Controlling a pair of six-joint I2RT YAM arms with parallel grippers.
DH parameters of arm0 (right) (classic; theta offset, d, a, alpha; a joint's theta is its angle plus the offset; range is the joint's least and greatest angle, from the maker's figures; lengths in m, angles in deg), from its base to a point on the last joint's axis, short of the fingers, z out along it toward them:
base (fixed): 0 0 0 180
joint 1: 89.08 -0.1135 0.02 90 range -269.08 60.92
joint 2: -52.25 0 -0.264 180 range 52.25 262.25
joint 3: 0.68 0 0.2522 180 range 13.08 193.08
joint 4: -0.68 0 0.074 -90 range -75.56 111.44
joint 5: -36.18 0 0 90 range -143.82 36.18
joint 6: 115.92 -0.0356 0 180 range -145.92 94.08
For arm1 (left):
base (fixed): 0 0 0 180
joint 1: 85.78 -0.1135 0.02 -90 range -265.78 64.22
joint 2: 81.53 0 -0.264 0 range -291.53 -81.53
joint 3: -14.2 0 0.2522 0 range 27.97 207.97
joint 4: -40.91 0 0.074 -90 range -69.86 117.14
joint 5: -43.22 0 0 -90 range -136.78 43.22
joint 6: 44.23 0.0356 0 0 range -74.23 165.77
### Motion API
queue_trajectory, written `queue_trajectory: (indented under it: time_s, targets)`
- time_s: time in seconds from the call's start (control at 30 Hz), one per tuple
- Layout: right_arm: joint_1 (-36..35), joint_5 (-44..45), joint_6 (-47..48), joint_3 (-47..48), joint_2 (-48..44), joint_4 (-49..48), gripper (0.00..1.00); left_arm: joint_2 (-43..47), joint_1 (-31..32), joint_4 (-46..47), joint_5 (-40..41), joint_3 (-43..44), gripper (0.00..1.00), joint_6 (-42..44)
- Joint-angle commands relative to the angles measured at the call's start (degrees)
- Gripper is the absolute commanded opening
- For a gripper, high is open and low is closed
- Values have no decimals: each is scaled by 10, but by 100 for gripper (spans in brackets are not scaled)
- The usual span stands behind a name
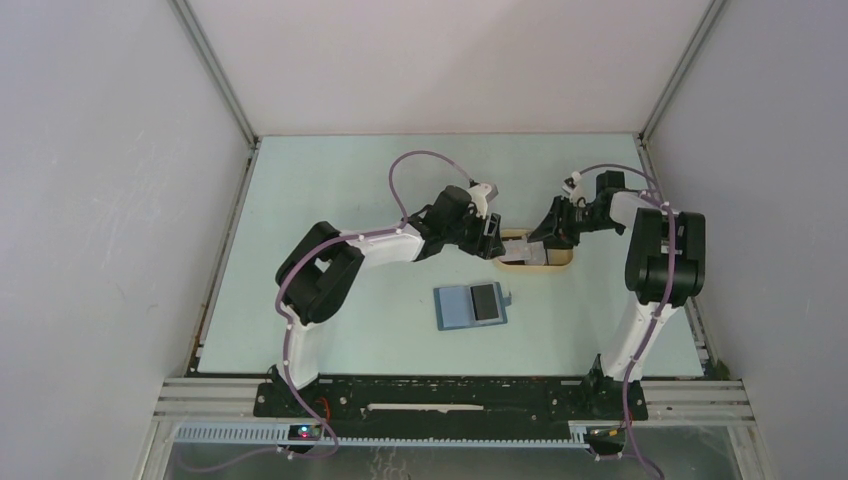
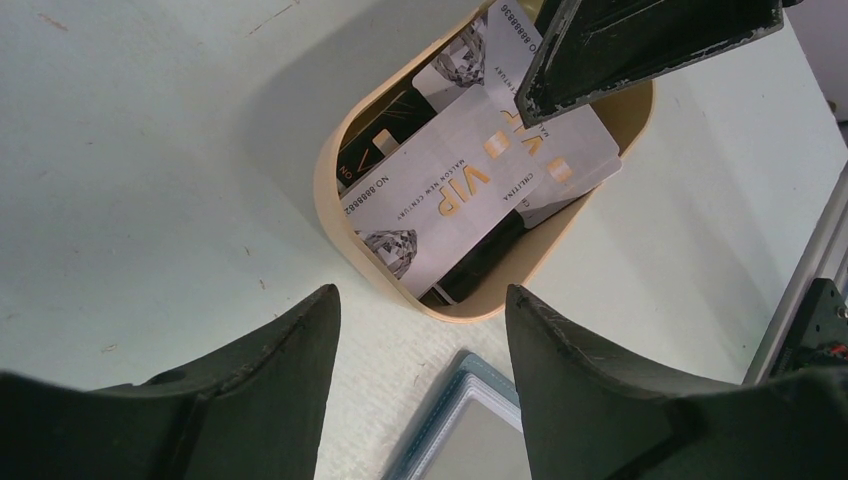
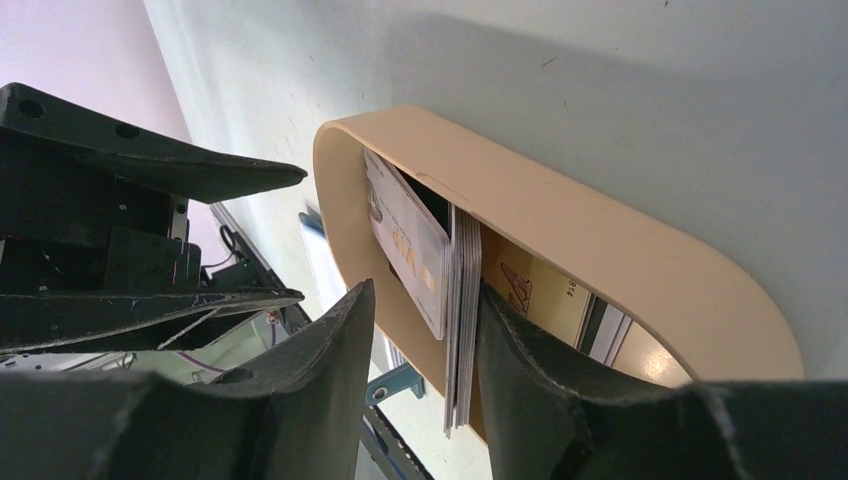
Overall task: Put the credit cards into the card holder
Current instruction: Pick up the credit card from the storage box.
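Two grippers sit at the smooth beige oval tray (image 3: 600, 235), one at each end.

Right gripper (image 3: 427, 288): jaws part-open, reaching into the tray and straddling a stack of thin whitish-grey credit cards (image 3: 462, 320). The stack lies against one finger (image 3: 540, 380). There is a visible gap to the other finger, so it's not clamped. One card with gold print (image 3: 405, 250) leans off the stack into that gap.

Left gripper (image 2: 420, 295): jaws wide, nothing between them. It hangs over the pale green table top (image 1: 350, 200), with the tray's near rim just ahead of the fingertips. Further ahead, inside the tray, a grey card with gold "VIP" lettering (image 2: 450, 190) lies tilted on top of the pile, with darker cards under it. From the left wrist view, one black finger of the right gripper covers the far end of that pile.

The teal-blue folding card holder (image 1: 472, 306) lies open and flat on the table. It is behind both sets of fingertips, toward the arm bases, near the tray but not touching it. One corner of it shows below the left fingers in the left wrist view. One half of it carries a dark rectangle (image 1: 487, 300); can't tell from above if that's a card. Neither gripper touches the holder.
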Motion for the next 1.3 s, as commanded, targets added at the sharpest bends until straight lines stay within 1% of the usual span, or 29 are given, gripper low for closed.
queue_trajectory:
  time_s: [0.0,0.17,0.4,0.67,1.0,1.27]
  targets:
    - [-4,-24,-4,17,10,9,51,-4,4,2,-15,43,66,10]
    - [-12,-19,-2,17,18,9,52,-6,4,1,-16,44,66,10]
    - [-14,-17,-2,17,15,8,51,-7,4,0,-17,45,66,10]
    - [-4,-20,12,24,-3,24,48,-4,4,0,-15,42,66,10]
    - [21,-37,12,24,-18,29,46,-2,4,-1,-13,40,66,10]
    - [25,-48,16,24,-20,31,46,0,4,-1,-12,40,66,12]
